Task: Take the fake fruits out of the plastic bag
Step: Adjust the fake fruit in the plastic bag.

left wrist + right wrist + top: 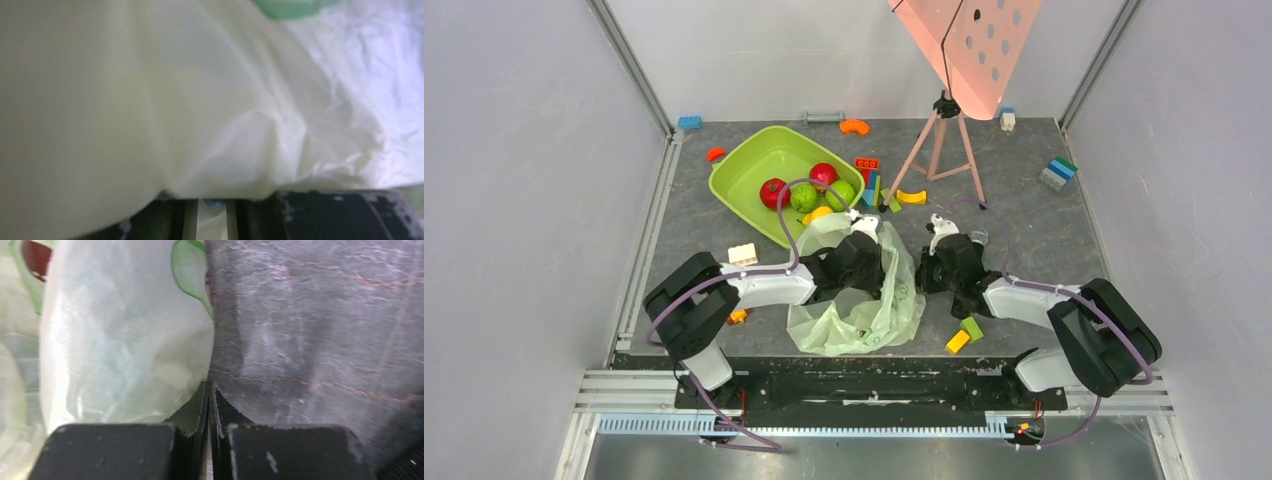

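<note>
**A:** Where was the plastic bag (864, 322)?

**B:** Between the two claws. The left gripper (209, 205) was pushed in against it, so pale film filled nearly all that its wrist camera saw. The right gripper (208, 390) had the bag's edge just to the left of its tips.

**A:** And the claws themselves?

**B:** The right one's fingers were pressed together, with the film's edge touching the tips. I could not tell whether any film was caught between them. The left one's fingers stood close, with a pale strip between. I could not tell whether they had nipped it.

**A:** Why hold it from both sides?

**B:** I judged it was to part or lift the film. A bag that limp would not stay open otherwise.

**B:** Its long axis ran past both claws, from the end near the arm bases out towards the green tub (742, 172). The end beyond the claws stood up crumpled. I took that end for the mouth, though not with certainty.

**A:** Any fake fruits inside?

**B:** None showed through the film. A round green fruit (804, 197) lay in the tub beyond the left claw, well apart from the bag's lower end.
</note>
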Robot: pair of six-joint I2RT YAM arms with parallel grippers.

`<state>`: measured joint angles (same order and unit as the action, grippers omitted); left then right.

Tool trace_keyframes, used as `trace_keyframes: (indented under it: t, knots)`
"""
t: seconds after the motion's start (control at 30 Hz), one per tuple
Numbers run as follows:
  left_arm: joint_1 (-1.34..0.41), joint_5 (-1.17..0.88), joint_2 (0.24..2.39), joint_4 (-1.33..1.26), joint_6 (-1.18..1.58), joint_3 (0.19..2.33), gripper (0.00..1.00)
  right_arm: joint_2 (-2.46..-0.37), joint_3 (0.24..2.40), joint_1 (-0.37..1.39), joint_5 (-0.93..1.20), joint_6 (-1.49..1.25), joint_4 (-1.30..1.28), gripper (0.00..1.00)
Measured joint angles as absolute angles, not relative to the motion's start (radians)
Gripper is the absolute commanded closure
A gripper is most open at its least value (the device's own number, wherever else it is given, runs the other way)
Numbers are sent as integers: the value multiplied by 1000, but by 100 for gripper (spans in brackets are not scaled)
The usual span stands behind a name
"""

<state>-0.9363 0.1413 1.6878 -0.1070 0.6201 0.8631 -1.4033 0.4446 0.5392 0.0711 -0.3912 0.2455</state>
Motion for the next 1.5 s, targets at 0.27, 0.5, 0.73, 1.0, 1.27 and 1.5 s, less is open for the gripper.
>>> trace_keyframes:
  t: [0.27,0.5,0.73,1.0,1.27,1.5]
  knots:
    - [-937,258,1521,27,585,849,74,-1341,445,539,-93,-361,146,100]
    - [-937,310,1457,72,579,817,75,-1224,444,539,-106,-347,70,49]
    - [-937,317,1457,82,573,816,75,-938,390,539,50,-325,37,33]
    - [-937,342,1425,122,555,816,75,-913,376,541,262,-327,-85,49]
    - [-937,400,1325,190,550,816,72,-849,355,541,347,-324,-130,25]
    - [-937,429,1295,198,535,816,73,-862,266,568,502,-357,15,11]
